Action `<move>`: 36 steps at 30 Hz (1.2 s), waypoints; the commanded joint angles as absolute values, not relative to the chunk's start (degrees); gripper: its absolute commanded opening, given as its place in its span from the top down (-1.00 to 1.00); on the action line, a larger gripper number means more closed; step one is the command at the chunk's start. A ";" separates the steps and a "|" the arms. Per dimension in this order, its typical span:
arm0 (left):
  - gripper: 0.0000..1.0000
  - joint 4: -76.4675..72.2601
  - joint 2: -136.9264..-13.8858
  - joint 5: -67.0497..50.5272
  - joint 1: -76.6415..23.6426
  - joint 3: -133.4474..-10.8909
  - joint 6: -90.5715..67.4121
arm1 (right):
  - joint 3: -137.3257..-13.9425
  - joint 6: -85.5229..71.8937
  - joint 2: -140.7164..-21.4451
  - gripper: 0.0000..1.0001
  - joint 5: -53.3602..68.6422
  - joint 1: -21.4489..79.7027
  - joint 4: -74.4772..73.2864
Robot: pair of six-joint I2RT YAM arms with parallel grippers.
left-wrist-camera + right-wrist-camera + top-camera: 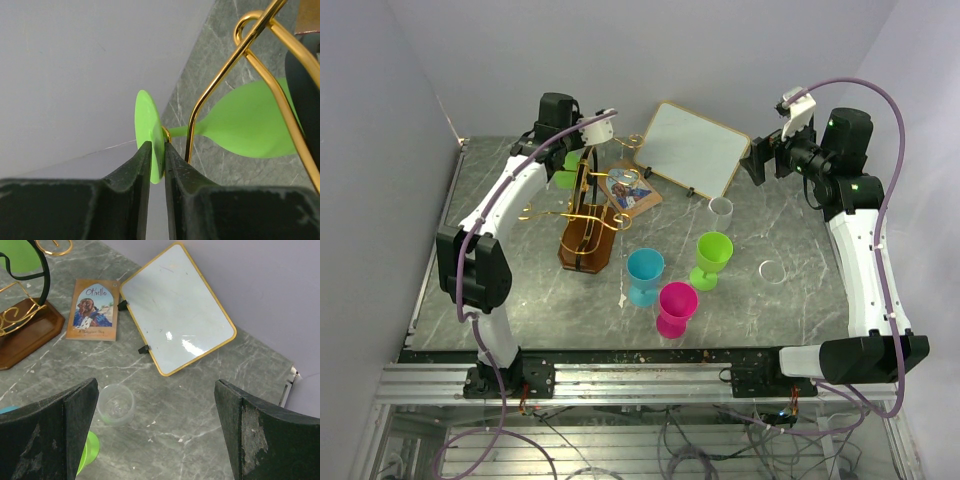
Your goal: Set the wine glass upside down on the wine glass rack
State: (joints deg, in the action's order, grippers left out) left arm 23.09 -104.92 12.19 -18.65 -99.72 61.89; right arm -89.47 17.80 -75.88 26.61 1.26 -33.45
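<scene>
A light green wine glass [564,178] hangs at the far left arm of the gold wire wine glass rack [588,225]. In the left wrist view its stem passes through the gold wire [220,75], with the bowl [250,120] on one side and the flat foot [147,120] on the other. My left gripper [157,145] [575,160] has its jaws slightly apart around that foot. The foot lies against the right finger. My right gripper [155,381] [758,160] hovers wide open and empty at the back right.
Green [712,258], blue [645,275] and pink [676,308] glasses stand upright in front of the rack. A clear cup [720,208] [116,404], a white ring [772,271], a book [625,187] [92,310] and a tilted white board [692,148] [175,310] occupy the back.
</scene>
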 commanded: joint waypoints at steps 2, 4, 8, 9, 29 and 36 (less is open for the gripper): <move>0.43 22.81 -102.85 9.56 -19.16 -100.37 58.86 | -88.96 17.47 -75.67 -1.00 27.45 0.79 -31.97; 0.40 22.49 -102.12 9.05 -19.16 -99.97 57.79 | -88.94 17.36 -75.70 -1.00 27.47 0.79 -31.91; 0.38 22.30 -101.56 8.18 -19.15 -99.42 56.26 | -88.77 17.36 -75.52 -1.00 27.53 0.71 -31.76; 0.38 22.30 -101.60 8.10 -19.16 -99.41 55.92 | -88.69 17.36 -75.43 -1.00 27.53 0.70 -31.80; 0.15 23.05 -99.24 3.17 -19.12 -99.43 48.02 | -87.73 17.31 -75.24 -1.00 27.86 0.27 -31.32; -0.04 20.68 -97.02 2.24 -19.15 -99.26 42.98 | -87.58 17.35 -75.32 -1.00 27.72 0.08 -31.29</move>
